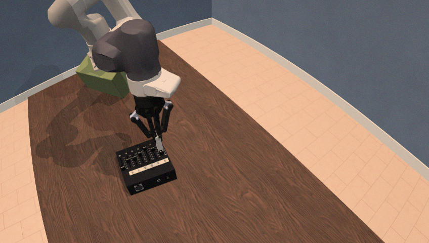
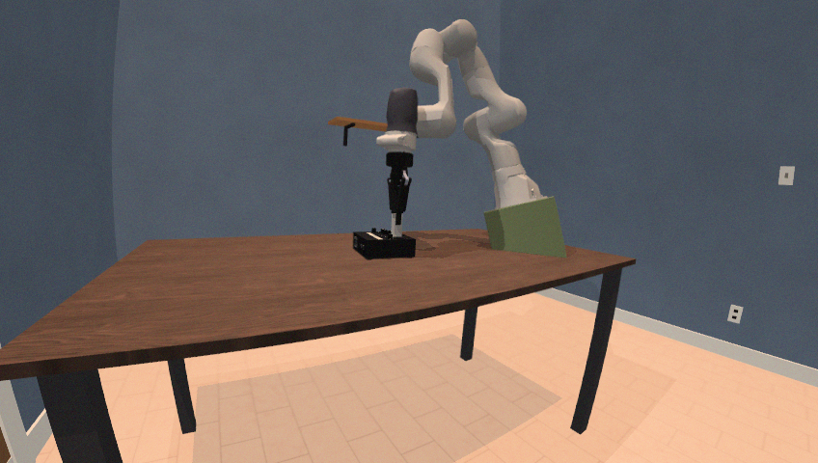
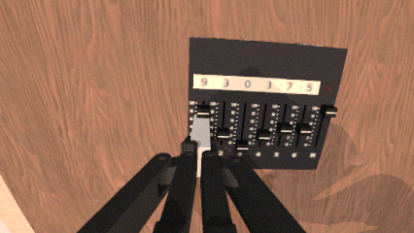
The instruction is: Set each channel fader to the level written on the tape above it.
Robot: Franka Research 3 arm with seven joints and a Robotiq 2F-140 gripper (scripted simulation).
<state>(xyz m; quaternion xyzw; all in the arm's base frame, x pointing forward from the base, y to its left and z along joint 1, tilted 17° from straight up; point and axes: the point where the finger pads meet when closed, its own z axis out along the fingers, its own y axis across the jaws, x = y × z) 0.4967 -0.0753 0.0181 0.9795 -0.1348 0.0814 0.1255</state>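
Wooden desk (image 1: 241, 168) carries the black mixer (image 1: 150, 177); my jaws are clenched on nothing, tips pressed just below its leftmost slider cap (image 3: 202, 111), under the tape's 9.

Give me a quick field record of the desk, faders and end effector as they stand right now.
desk: black lighting desk, upright on the table
tape: strip reading 9 3 0 3 7 5
channel 1 fader: cap near the top of its slot
master fader: cap high, far right
end effector: shut, empty, pale fingertips just below the channel 1 cap
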